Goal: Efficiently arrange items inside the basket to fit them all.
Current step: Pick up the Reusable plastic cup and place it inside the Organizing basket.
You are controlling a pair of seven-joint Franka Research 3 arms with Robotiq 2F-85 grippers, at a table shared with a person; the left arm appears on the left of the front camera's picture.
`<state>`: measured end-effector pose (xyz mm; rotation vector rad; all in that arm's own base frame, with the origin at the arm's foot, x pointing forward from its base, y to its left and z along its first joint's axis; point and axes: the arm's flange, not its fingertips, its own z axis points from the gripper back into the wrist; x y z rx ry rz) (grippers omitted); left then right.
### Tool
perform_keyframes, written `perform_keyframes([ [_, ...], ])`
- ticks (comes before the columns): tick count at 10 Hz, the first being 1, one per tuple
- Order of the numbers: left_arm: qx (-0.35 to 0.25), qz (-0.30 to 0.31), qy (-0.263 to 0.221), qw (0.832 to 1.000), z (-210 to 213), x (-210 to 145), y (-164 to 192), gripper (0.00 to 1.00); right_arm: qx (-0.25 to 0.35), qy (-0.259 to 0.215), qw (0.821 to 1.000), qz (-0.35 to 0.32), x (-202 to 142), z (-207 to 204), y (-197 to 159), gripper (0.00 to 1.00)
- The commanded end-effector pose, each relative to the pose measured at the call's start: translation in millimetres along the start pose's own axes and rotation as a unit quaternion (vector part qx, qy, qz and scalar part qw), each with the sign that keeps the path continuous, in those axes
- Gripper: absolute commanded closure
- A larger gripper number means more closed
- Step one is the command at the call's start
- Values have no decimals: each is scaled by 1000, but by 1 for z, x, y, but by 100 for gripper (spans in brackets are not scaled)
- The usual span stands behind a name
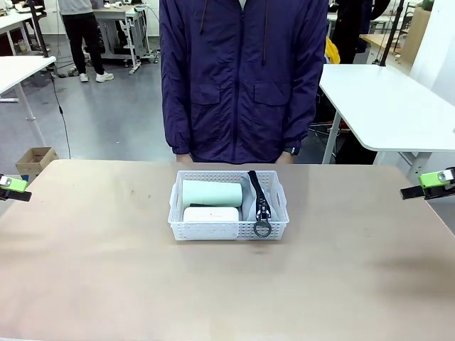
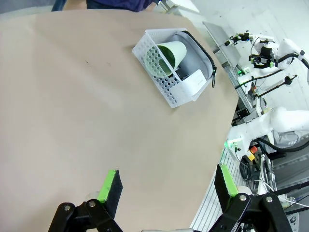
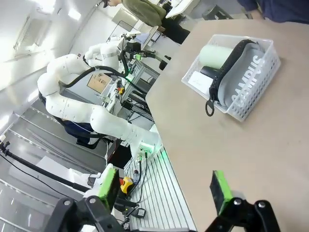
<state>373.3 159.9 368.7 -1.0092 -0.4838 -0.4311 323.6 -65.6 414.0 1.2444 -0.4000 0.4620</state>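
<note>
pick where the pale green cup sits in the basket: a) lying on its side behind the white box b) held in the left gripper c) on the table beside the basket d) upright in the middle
a: the pale green cup lies on its side in the white basket, just behind the white box.

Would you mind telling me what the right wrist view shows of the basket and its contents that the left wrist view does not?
Right wrist alone: pale lettering on the grey pouch, seen through the basket wall. Left wrist alone: the pale green cup seen into its open mouth. Both: cup, white box, pouch and zip strap inside the basket, on the table.
</note>
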Motion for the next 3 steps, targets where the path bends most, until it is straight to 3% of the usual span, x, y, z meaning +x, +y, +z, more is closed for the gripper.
perform_keyframes([
  [1, 0, -1, 1, 1000, 0, -1, -3, 0, 4, -3, 1000, 3, 1, 0, 3, 0],
  [3, 0, -1, 1, 1000, 0, -1, -3, 0, 4, -3, 1000, 3, 1, 0, 3, 0],
])
